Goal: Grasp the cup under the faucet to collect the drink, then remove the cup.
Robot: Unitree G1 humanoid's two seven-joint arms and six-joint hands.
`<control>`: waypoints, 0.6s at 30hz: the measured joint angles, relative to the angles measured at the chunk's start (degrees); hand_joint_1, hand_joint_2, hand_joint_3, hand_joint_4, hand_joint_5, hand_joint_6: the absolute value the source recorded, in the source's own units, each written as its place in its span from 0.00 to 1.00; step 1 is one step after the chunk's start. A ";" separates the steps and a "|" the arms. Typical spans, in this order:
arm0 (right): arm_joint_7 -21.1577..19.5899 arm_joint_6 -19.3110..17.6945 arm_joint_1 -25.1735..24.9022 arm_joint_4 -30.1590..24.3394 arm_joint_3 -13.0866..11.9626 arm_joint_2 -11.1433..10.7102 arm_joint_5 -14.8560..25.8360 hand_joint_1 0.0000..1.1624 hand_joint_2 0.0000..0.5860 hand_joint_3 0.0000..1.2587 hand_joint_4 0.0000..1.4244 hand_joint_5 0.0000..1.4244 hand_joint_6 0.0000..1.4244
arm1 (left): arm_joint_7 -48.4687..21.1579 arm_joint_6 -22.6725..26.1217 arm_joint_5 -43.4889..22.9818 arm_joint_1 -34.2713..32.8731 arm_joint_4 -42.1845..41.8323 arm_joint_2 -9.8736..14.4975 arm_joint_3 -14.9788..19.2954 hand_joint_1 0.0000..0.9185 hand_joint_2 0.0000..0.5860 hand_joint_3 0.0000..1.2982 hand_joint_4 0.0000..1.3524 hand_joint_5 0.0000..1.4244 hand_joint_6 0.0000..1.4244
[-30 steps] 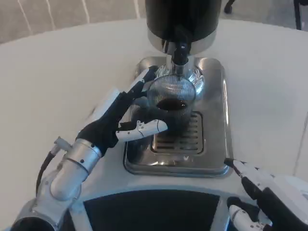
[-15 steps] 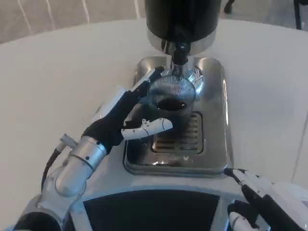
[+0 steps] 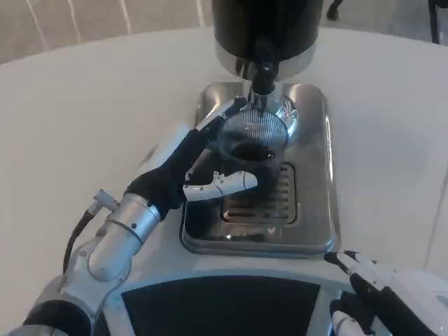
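The left hand [image 3: 187,162] reaches its open white-and-black fingers around the clear ribbed glass cup [image 3: 250,147] from the left side, not yet gripping it. The cup stands on the shiny steel drip tray [image 3: 311,210], directly beneath the black spout [image 3: 262,77] of the dark cylindrical dispenser [image 3: 266,28], and already holds dark drink. The risk, as I judge it, is spilling: lifting too high would knock the rim against the spout, and a loose grip on smooth glass could let it slip. The right hand [image 3: 381,297] hovers over the white surface [image 3: 84,105], fingers apart, holding nothing.
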 measured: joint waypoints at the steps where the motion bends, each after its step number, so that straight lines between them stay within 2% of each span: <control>1: 0.15 0.15 -0.13 0.00 0.05 0.19 -0.12 0.00 1.00 0.05 0.00 0.00 0.00 | 0.26 0.00 0.33 -0.19 0.18 0.00 -0.17 0.45 0.15 0.11 0.00 0.20 0.22; 12: 0.91 0.95 -0.58 0.01 0.66 1.68 -1.82 0.00 1.00 0.06 0.00 0.00 0.00 | 2.53 1.17 0.95 -1.42 0.71 -0.35 -1.51 0.43 0.16 0.22 0.00 0.28 0.33; 18: 1.12 1.00 -0.58 0.02 1.02 2.18 -2.79 0.00 1.00 0.08 0.00 0.00 0.00 | 4.69 2.10 1.79 -1.82 0.71 -0.79 -2.34 0.42 0.16 0.26 0.02 0.30 0.34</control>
